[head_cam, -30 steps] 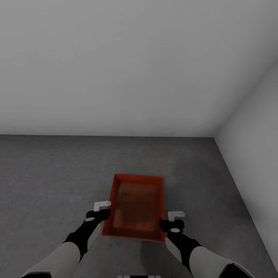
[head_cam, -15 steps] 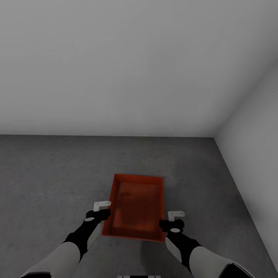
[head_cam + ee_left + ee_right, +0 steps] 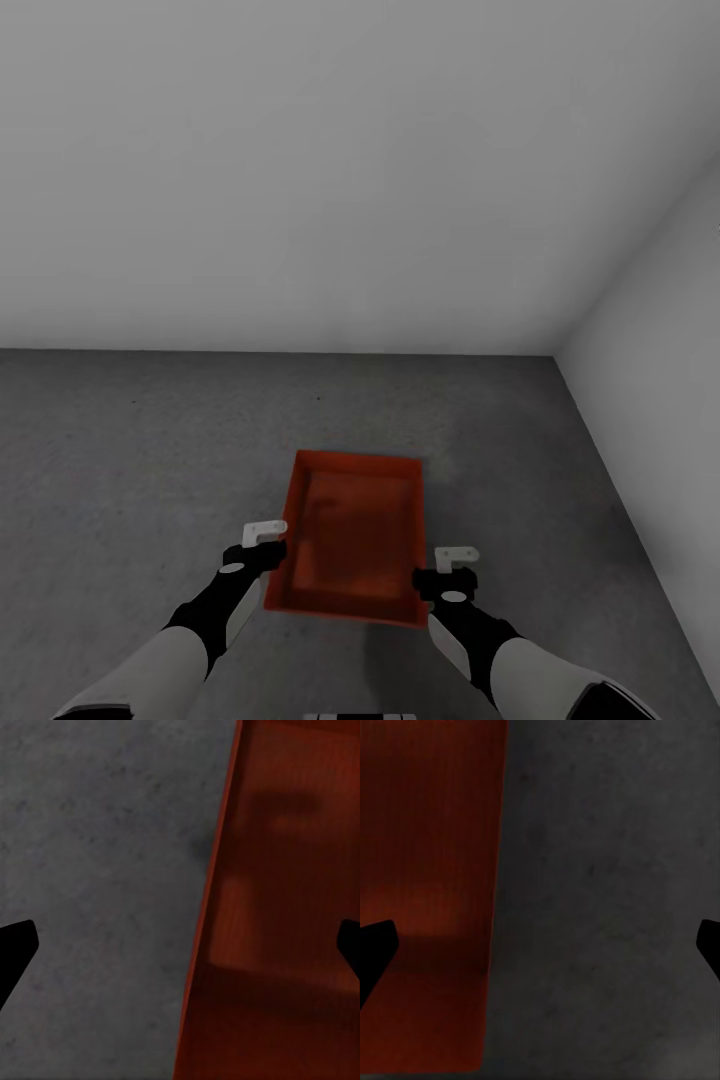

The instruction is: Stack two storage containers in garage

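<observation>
One orange-red storage container (image 3: 355, 540) lies open side up on the garage's grey concrete floor (image 3: 130, 450), lengthwise in front of me. My left gripper (image 3: 270, 545) is at its left long wall near the near corner. My right gripper (image 3: 450, 572) is at its right long wall. In the left wrist view the container (image 3: 285, 907) wall runs between the widely spread black fingertips, with floor (image 3: 97, 855) on the other side. The right wrist view shows the same: container (image 3: 427, 855) on one side, floor (image 3: 600, 870) on the other. Both grippers are open, straddling the walls.
A plain white back wall (image 3: 300, 200) meets the floor beyond the container. A second white wall (image 3: 660, 400) closes the right side, forming a corner at the far right. Bare concrete stretches to the left and ahead.
</observation>
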Controlling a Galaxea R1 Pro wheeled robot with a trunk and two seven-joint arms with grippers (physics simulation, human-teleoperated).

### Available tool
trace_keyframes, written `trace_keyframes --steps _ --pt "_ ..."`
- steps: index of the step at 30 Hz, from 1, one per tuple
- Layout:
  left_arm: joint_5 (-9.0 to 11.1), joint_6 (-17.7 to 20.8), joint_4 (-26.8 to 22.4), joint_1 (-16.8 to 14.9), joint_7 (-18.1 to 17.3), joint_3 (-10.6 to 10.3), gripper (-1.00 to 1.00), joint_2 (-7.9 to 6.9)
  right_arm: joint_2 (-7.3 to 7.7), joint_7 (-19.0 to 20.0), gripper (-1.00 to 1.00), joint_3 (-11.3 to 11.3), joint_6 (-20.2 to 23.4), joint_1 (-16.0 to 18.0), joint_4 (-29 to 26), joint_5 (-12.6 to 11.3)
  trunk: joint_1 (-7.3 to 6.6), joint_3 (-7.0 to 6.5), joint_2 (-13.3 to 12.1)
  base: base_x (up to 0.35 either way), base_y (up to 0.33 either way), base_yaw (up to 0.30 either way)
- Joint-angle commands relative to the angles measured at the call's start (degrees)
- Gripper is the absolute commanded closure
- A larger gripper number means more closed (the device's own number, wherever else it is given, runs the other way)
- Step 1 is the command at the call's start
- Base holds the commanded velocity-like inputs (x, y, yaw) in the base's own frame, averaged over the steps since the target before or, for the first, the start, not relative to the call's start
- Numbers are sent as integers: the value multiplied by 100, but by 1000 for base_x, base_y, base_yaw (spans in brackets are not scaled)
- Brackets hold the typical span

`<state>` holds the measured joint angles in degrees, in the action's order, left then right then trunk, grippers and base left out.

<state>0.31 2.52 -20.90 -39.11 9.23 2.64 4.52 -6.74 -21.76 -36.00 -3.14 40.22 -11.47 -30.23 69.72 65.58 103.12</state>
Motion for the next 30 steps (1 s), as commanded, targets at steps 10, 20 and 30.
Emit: trace_keyframes --steps 10,20,30 --pt "0 29 -19 0 0 26 -100 5 5 -21 -100 -39 -29 4 4 -62 0 3 1 0 0 0" --pt "-1 29 -20 0 0 26 -100 5 6 -21 -100 -39 -29 4 4 -62 0 3 1 0 0 0" --pt "1 29 -20 0 0 26 -100 5 2 -21 -100 -44 -29 4 3 -62 0 3 1 0 0 0"
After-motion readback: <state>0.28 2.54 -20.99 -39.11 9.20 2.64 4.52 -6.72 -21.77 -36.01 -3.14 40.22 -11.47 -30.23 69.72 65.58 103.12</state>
